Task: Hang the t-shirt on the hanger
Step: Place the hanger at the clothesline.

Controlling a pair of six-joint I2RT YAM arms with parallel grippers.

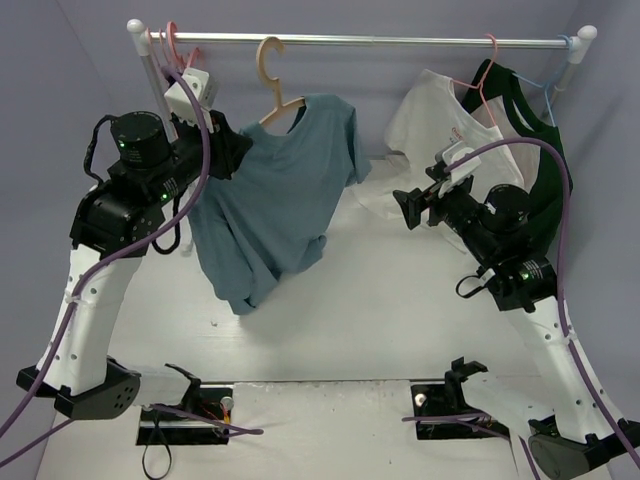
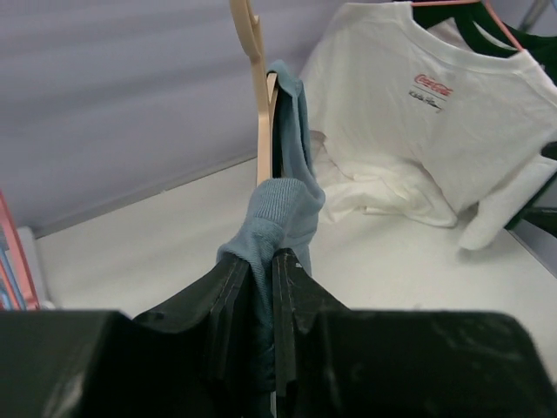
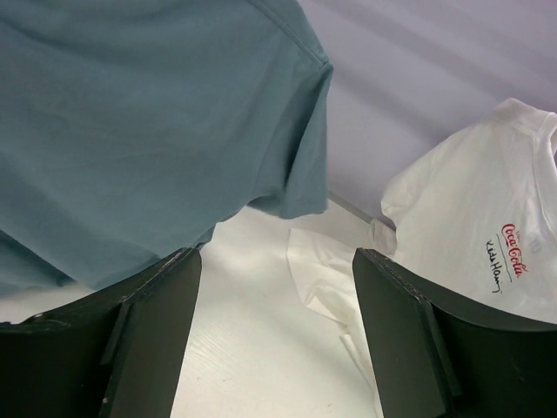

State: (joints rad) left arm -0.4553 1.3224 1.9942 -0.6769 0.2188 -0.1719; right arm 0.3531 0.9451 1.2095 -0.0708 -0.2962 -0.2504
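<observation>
Lavender walls (image 1: 90,90) close in a white table (image 1: 390,300), and a metal rail (image 1: 400,41) runs across the back between two white end caps. The hanger is off the rail, its hook just in front of it, left of the middle, with both tan shoulders running into the neck of the t-shirt (image 1: 285,190). The t-shirt sits on both sides of the tilted hanger: the right shoulder and sleeve hang square, while the left side is pulled towards the left arm and the body sags in folds to a low corner near the table; whether that corner touches the surface cannot be told. The left gripper (image 2: 264,261) is clenched on a bunched fold of teal cloth, just beside the hanger's edge, which rises straight in front of it in the left wrist view. The right gripper (image 3: 274,261) is spread wide with nothing between its fingers, facing the t-shirt's right sleeve hem but apart from it, with a strip of bare table showing between. Behind the right arm a white t-shirt (image 1: 430,120) with small red print hangs on a pink hanger (image 1: 489,55), its lower part lying crumpled on the table, and a dark green shirt (image 1: 530,120) hangs next to it by a light blue hanger (image 1: 555,80) at the rail's right end. Bare tabletop spreads from below the t-shirt to the near edge between the two arm bases.
</observation>
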